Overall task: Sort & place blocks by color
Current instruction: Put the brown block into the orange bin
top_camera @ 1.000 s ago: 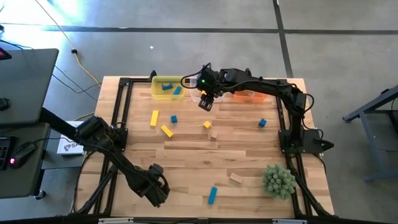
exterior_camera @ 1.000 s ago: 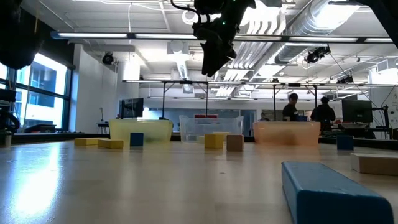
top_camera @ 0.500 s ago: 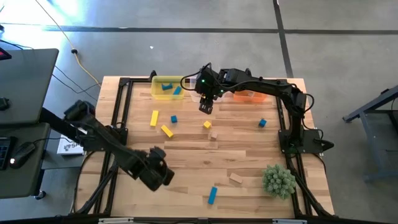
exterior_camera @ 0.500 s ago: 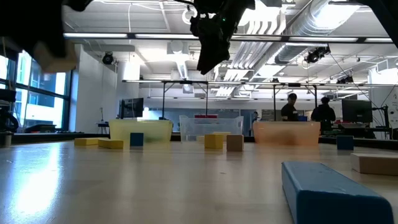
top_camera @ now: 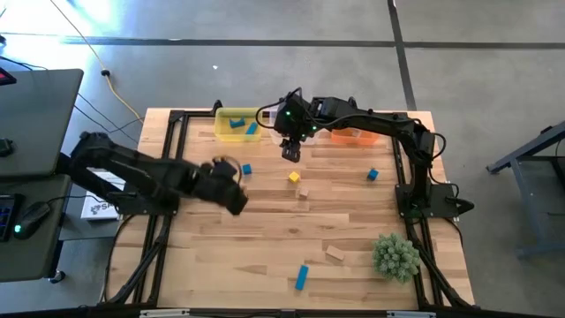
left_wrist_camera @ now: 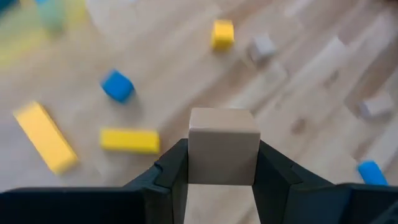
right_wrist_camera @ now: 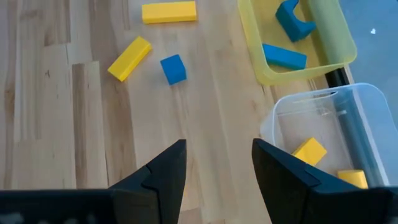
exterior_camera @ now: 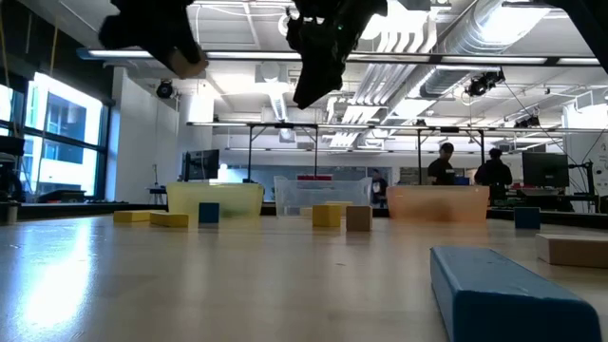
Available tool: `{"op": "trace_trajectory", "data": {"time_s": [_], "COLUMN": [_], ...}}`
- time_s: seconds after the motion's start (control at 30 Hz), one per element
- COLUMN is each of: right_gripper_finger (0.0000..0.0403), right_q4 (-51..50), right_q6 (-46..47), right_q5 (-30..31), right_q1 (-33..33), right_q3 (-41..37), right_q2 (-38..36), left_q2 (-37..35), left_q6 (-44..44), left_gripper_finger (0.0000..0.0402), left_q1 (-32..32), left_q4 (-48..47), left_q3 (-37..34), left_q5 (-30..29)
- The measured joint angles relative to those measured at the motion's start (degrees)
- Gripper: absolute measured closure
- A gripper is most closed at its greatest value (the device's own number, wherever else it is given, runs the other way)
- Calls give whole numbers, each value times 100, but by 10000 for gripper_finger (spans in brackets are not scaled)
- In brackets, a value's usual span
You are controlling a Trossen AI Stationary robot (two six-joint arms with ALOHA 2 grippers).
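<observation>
High view: we see the desk (top_camera: 265, 238) from straight above, with three bins lined along its 12 o'clock edge. The yellow bin (top_camera: 237, 123) at about 11 o'clock holds two blue blocks (top_camera: 243, 125). In the right wrist view they read as a blue bar (right_wrist_camera: 283, 56) and a notched blue piece (right_wrist_camera: 292, 15). Next to it the clear bin (right_wrist_camera: 323, 130) holds two yellow blocks (right_wrist_camera: 309, 151). The orange bin (top_camera: 351, 135) sits further toward 1 o'clock, and we cannot tell its contents.

The left gripper (left_wrist_camera: 222, 163) hangs above the 9 o'clock part of the desk, clamped on a tan cube (left_wrist_camera: 223, 147) between its fingers. The right gripper (right_wrist_camera: 217, 163) hovers just in front of the clear bin, its fingers apart with nothing between them.

Loose on the desk, we count a small blue cube (top_camera: 247, 169), a yellow cube (top_camera: 294, 177) and a tan cube (top_camera: 304, 190) near the centre. Another blue cube (top_camera: 372, 175) lies toward 3 o'clock. A blue bar (top_camera: 302, 276) lies near 6 o'clock, with a tan block (top_camera: 335, 253) beside it. In the left wrist view two yellow bars (left_wrist_camera: 129, 140) lie under the left arm. A spiky green plant ball (top_camera: 395, 256) rests at about 4 o'clock.
</observation>
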Motion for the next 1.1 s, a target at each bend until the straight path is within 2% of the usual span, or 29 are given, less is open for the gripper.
{"op": "trace_trajectory", "data": {"time_s": [0.1,0.2,0.3,0.5,0.7,0.87,0.97,1.1], "right_gripper_finger": [229,219,202,185,187,187,187,187], "right_q4": [22,23,29,49,98,583,920,1312], "right_q6": [0,25,67,203,388,257,163,-5], "right_q5": [3,4,15,2,-26,64,394,1310], "right_q1": [0,0,0,7,108,348,499,684], "right_q3": [0,0,0,0,0,0,0,0], "right_q2": [0,0,2,1,2,2,0,2], "left_q2": [-186,-269,-314,-283,-274,-274,-273,-274], "left_q6": [808,1601,2386,3577,4085,4110,4108,4013], "left_gripper_finger": [292,292,292,292,292,292,292,292], "left_q1": [622,1256,1871,3081,4152,4815,5138,5573], "left_q4": [69,267,542,1091,1708,2034,2262,2715], "left_q3": [0,0,0,0,0,0,0,0], "left_q5": [27,331,870,2307,4016,5114,5767,6736]}}
